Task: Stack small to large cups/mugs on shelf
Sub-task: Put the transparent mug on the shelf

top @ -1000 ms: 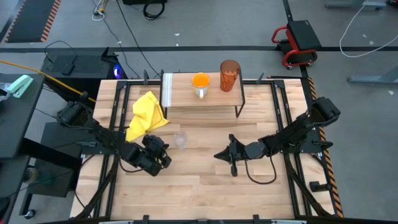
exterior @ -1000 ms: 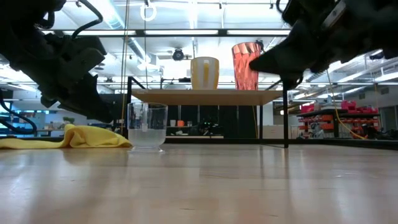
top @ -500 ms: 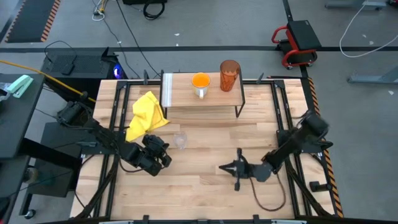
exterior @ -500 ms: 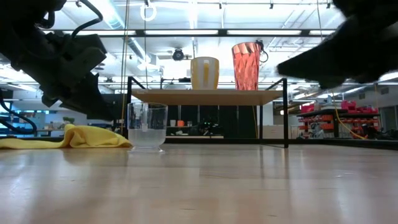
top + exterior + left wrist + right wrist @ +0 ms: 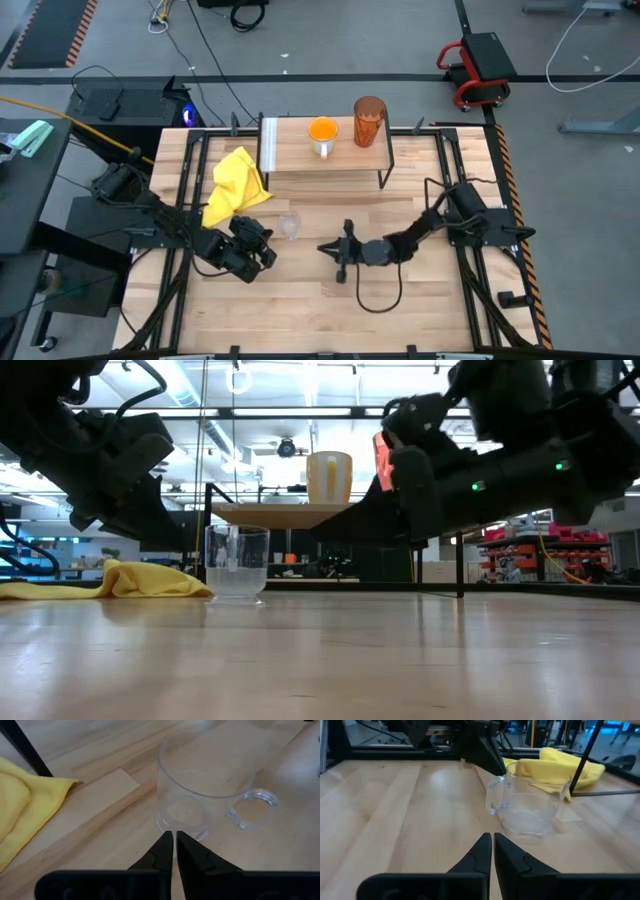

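The small clear glass cup [image 5: 290, 226] stands upright on its base on the tabletop, with its handle [image 5: 252, 810] to one side. My left gripper [image 5: 266, 254] is shut, low over the table just near-left of the cup [image 5: 205, 795]. My right gripper [image 5: 324, 248] is also shut. It hovers low to the cup's right and points at the cup [image 5: 530, 812]. The orange mug [image 5: 322, 133] and the amber tumbler [image 5: 369, 120] stand upright on the shelf [image 5: 300, 155] at the far edge. In the low view the right arm partly hides the tumbler [image 5: 384, 452].
A crumpled yellow cloth [image 5: 235, 185] lies on the table left of the shelf and far-left of the glass cup. The shelf's black legs [image 5: 383, 178] stand behind the cup. Bare wood stretches across the near half of the table [image 5: 300, 310].
My right gripper first drew back toward the near edge, then swung toward the table's left. It now sits closer to the glass cup, pointing at it. The cup, mug and tumbler have stayed put.
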`<state>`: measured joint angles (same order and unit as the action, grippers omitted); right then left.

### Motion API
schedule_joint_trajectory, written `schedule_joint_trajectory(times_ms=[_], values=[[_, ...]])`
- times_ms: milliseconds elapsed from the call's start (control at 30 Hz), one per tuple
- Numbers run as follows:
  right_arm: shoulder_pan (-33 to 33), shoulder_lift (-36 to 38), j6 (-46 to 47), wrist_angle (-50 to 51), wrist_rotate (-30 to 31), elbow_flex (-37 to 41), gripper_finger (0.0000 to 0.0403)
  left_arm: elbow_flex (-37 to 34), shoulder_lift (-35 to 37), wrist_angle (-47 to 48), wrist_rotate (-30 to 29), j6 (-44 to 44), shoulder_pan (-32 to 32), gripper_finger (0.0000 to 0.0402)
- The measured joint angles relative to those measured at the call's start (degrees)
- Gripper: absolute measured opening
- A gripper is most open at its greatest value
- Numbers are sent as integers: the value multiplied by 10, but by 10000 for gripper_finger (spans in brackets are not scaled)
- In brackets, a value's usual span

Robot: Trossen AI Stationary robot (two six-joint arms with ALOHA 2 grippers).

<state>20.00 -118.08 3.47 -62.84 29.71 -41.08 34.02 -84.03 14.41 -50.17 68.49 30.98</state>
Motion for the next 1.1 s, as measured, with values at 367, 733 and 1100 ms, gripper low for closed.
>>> schedule_joint_trajectory(times_ms=[367,733,1100], values=[[-12,0,4,-6,-43,0,30,0,-25,-94,28,-45,40,45],[-54,0,-6,42,-54,-49,29,0,-101,-200,11,-87,36,80],[-88,0,18,101,-55,-75,14,0,-123,-255,0,-133,18,96]])
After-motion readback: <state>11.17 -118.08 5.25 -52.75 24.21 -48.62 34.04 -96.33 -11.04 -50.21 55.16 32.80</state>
